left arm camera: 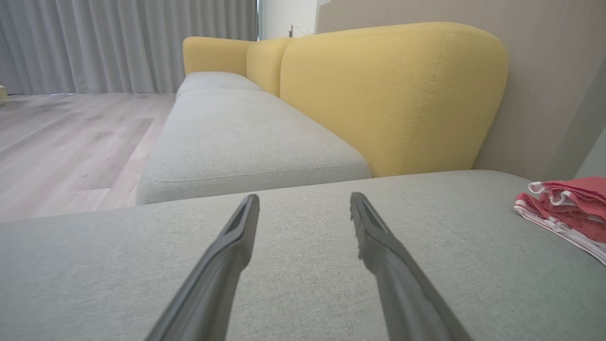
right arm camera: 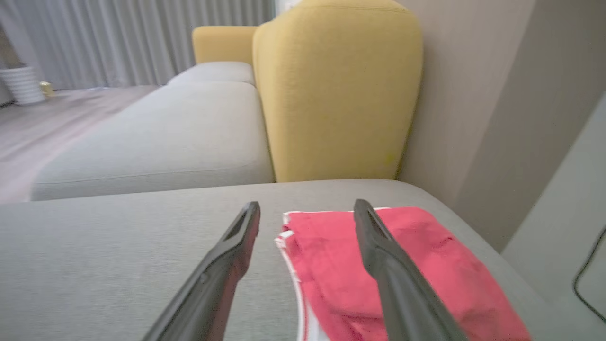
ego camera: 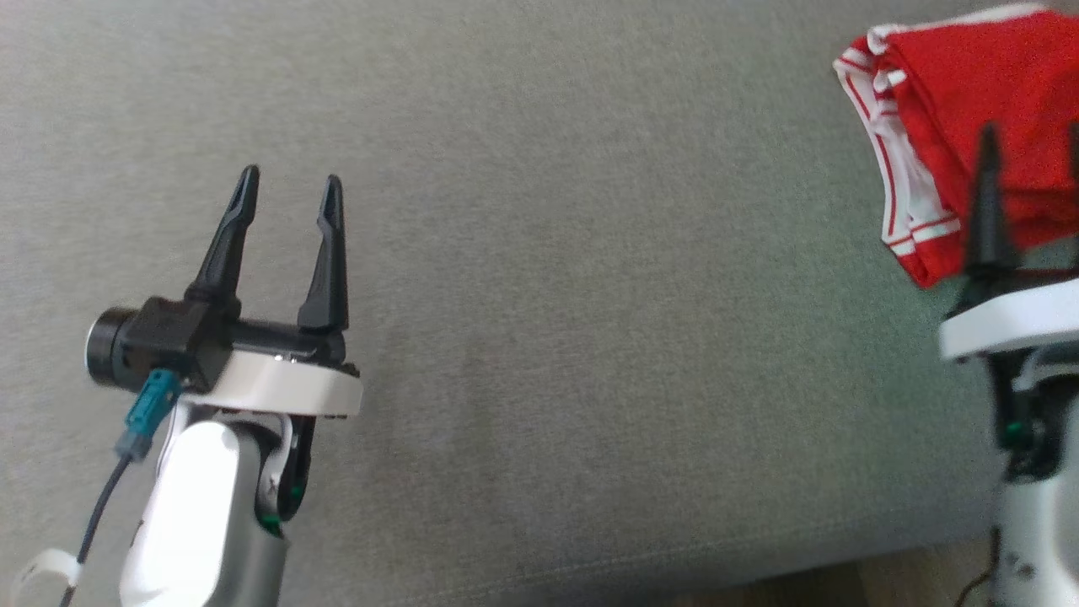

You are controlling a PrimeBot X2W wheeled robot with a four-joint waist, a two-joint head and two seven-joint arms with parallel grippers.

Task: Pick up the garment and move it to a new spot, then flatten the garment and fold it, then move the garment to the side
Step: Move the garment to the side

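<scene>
Head view, sofa seat: a grey woven sofa seat [ego camera: 590, 295] carries everything; a strip of wooden floor [ego camera: 843, 586] runs along its near edge at the lower right.
Head view, garment: the red garment [ego camera: 969, 76] with white striped trim lies folded in a thick bundle at the far right corner of the seat.
Head view, left pincer: the left pincer [ego camera: 290, 177] hangs over the left half of the seat, well apart from the garment, its two dark fingers spread with nothing between them.
Head view, right pincer: the right pincer [ego camera: 1030, 135] is at the right edge, its fingers rising in front of the garment's near side; one finger is cut off by the frame.
Left wrist view, left pincer: fingers wide apart over bare grey fabric, nothing held.
Left wrist view, garment: far off to the right, resting on the seat.
Left wrist view, surroundings: a yellow backrest [left arm camera: 393, 94] rises beyond the seat's far edge, with grey curtains [left arm camera: 118, 42] behind.
Right wrist view, right pincer: fingers spread apart and gripping nothing.
Right wrist view, garment: flat on the seat near its far right corner; its left edge shows between the fingers and the right finger crosses in front of it. Whether a fingertip touches the cloth cannot be told.
Right wrist view, surroundings: a beige wall [right arm camera: 473, 94] borders the seat's right side.
</scene>
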